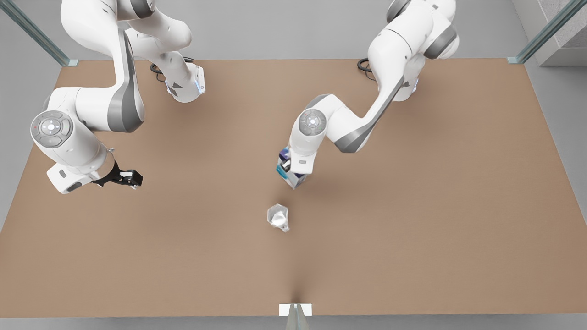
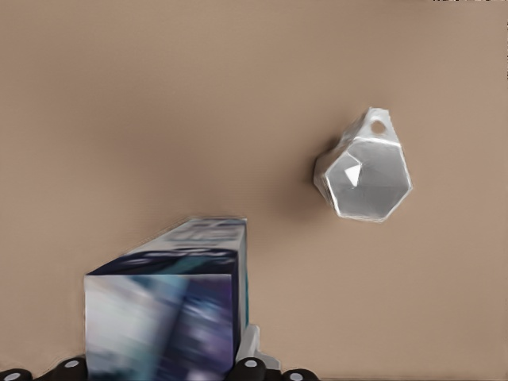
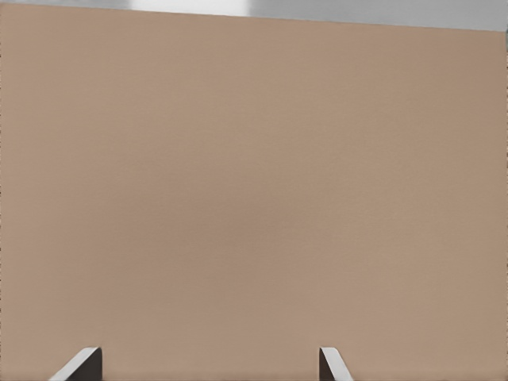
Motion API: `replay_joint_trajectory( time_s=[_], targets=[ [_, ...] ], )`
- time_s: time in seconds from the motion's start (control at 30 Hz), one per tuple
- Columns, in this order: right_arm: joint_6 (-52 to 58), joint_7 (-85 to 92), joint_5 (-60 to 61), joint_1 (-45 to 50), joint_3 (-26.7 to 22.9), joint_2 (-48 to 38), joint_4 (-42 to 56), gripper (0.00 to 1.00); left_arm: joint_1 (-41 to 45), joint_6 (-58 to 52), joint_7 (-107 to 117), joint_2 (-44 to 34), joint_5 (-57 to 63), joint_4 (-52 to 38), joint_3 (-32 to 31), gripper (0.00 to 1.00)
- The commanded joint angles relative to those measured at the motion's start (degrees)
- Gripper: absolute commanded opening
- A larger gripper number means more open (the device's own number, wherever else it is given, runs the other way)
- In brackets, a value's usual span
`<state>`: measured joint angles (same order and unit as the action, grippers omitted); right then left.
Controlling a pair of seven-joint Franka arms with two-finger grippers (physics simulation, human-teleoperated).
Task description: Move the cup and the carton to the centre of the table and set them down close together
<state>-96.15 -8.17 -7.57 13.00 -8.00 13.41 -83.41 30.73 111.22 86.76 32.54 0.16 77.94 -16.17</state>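
Observation:
The blue and white carton is near the middle of the tan table, tilted, with my left gripper shut on it from above. In the left wrist view the carton sits between the fingers. I cannot tell whether it touches the table. The silver faceted cup rests on the table just in front of the carton, apart from it, and it appears again as the cup in the left wrist view. My right gripper waits open over the front view's left side; the right wrist view shows the gripper above bare table.
A small white plate with a grey post sits at the table's near edge in the middle. Glass posts stand at the far corners. Black cables lie by the arm bases at the back.

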Motion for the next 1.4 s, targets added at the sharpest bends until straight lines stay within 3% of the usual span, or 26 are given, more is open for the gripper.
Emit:
replay_joint_trajectory(
  time_s=[0.0,0.67,0.7,0.73,0.77,1.37],
  targets=[
    [0.00,0.00,0.01,0.00,0.00,0.04,0.00,1.00,-0.23,-0.04,0.07,0.06,-0.52,-0.07,0.26,0.54],
    [0.00,-0.09,0.01,0.00,0.00,0.12,-0.09,1.00,1.88,3.48,1.04,5.78,5.11,-0.42,1.75,0.57],
    [-0.09,-0.09,0.01,-0.08,0.00,0.12,-0.26,1.00,1.97,3.48,0.95,5.78,5.11,-0.42,1.75,0.60],
    [-0.09,0.00,0.01,0.00,0.00,0.12,-0.26,1.00,1.97,3.48,0.95,5.86,5.11,-0.42,1.75,0.92],
    [-0.09,0.00,0.01,0.00,0.00,0.12,-0.26,1.00,2.05,3.48,0.95,6.13,5.11,-0.42,1.75,1.00],
    [-0.09,0.00,0.01,-0.08,0.00,0.12,-0.35,1.00,3.73,2.42,2.89,5.07,4.49,-1.30,1.49,1.00]
  ],
)
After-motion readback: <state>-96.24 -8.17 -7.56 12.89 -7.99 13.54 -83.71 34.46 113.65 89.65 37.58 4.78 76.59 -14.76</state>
